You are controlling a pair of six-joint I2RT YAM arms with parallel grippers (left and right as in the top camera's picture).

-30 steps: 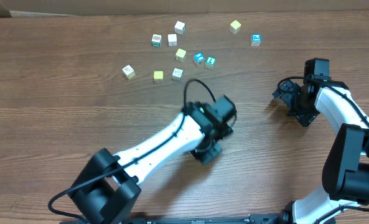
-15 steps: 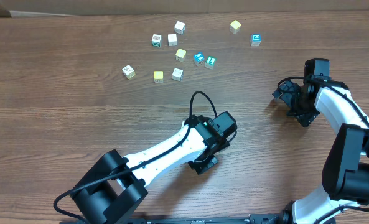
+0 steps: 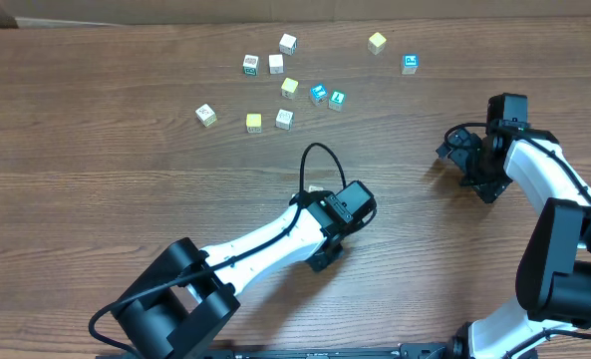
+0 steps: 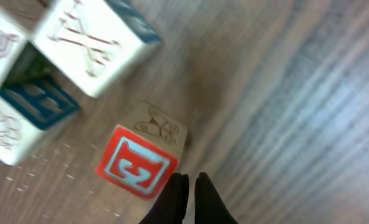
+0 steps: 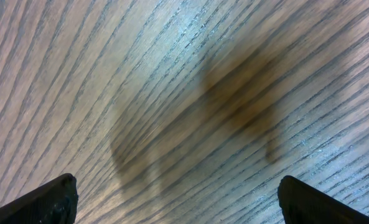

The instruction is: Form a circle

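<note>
Left gripper (image 4: 189,186) is shut on nothing, tips just beside the red-faced cube (image 4: 136,167) of the circle (image 4: 88,40), a loose clump of cubes on the table (image 4: 296,93); right gripper (image 5: 178,202) stands wide open, empty, above the wood.

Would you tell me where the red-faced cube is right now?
In the left wrist view, the red-faced cube lies lower left of centre, just left of the tips of the shut left gripper, with a blue-printed cube up-left of it.
</note>
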